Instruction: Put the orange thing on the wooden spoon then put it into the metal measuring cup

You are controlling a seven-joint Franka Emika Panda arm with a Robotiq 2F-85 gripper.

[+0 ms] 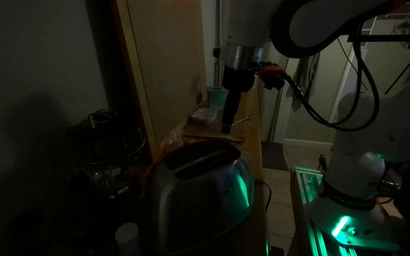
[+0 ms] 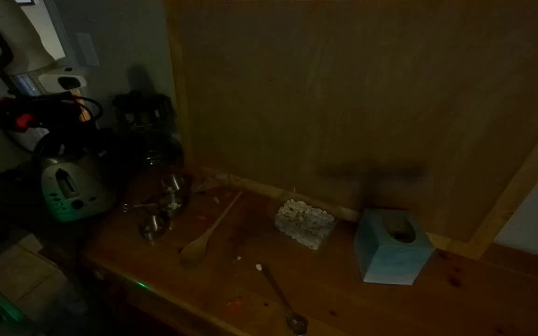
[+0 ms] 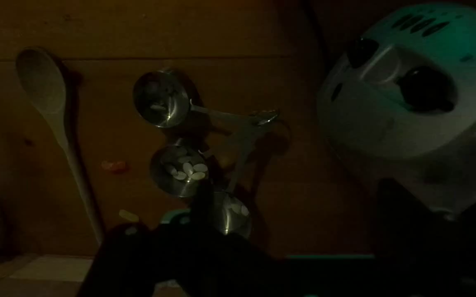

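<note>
The scene is dark. A small orange thing [image 3: 114, 166] lies on the wooden table between the wooden spoon [image 3: 41, 80] and the metal measuring cups. It shows faintly in an exterior view [image 2: 201, 217]. The spoon lies flat, its bowl toward the table's front edge [image 2: 194, 249]. Three joined metal measuring cups [image 3: 161, 99], [image 3: 180, 171], [image 3: 231, 212] hold pale flat pieces. My gripper [image 3: 295, 185] is open and empty above the table; its left finger partly covers the nearest cup. In an exterior view the gripper [image 1: 227, 128] points down beyond the toaster.
A metal toaster [image 3: 407, 136] stands beside the cups, also in both exterior views [image 1: 205, 192], [image 2: 77, 186]. A bag of pale flakes [image 2: 303, 221], a tissue box [image 2: 392, 254] and a metal spoon [image 2: 280, 294] are on the table. A wooden panel [image 2: 343, 93] rises behind.
</note>
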